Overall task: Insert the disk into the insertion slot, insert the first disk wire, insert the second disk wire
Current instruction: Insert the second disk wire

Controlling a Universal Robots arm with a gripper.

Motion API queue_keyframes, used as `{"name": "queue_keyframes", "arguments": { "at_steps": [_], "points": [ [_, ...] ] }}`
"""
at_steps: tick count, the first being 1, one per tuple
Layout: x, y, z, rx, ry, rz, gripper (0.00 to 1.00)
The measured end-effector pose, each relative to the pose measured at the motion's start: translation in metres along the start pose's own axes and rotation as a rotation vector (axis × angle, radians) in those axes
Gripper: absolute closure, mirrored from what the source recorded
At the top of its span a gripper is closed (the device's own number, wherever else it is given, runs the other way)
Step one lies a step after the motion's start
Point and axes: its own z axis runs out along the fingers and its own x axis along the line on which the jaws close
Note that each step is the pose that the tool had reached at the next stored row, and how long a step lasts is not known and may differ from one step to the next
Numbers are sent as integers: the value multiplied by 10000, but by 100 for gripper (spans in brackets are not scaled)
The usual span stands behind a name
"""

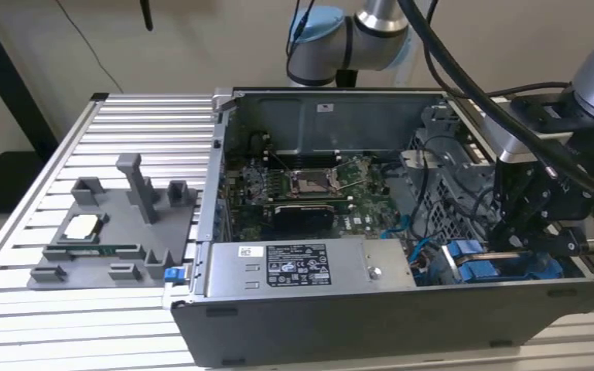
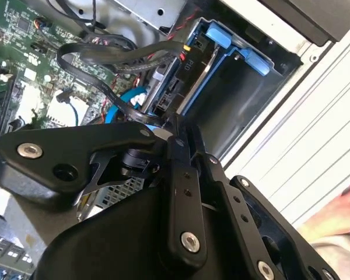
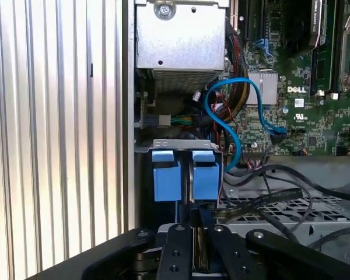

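Two blue carriers sit side by side in the slot, and I see my gripper low over them.

I have the disk seated in the drive cage at the case corner near the bench edge, next to the other carrier. Black jaws look drawn narrow around a dark cable just above the disk; I cannot tell if they truly pinch it. A hand rests on the bench beside the case.
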Motion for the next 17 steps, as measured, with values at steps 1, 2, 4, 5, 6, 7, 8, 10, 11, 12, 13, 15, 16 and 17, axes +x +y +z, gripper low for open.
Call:
{"name": "queue_keyframes", "arguments": {
  "at_steps": [1,2,4,5,6,7,8,10,11,12,13,15,16,17],
  "points": [
    [0,0,0,0,6,0,84],
    [0,0,0,0,10,0,84],
    [0,0,0,0,20,0,84],
    [0,0,0,0,25,0,84],
    [0,0,0,0,30,0,84],
    [0,0,0,0,35,0,84],
    [0,0,0,0,40,0,84],
    [0,0,0,0,50,0,84],
    [0,0,0,0,58,0,84],
    [0,0,0,0,58,-1,84],
    [0,0,0,0,59,-1,84],
    [0,0,0,0,59,-1,84],
    [0,0,0,0,59,-1,84],
    [0,0,1,0,60,-1,84]
  ]
}}
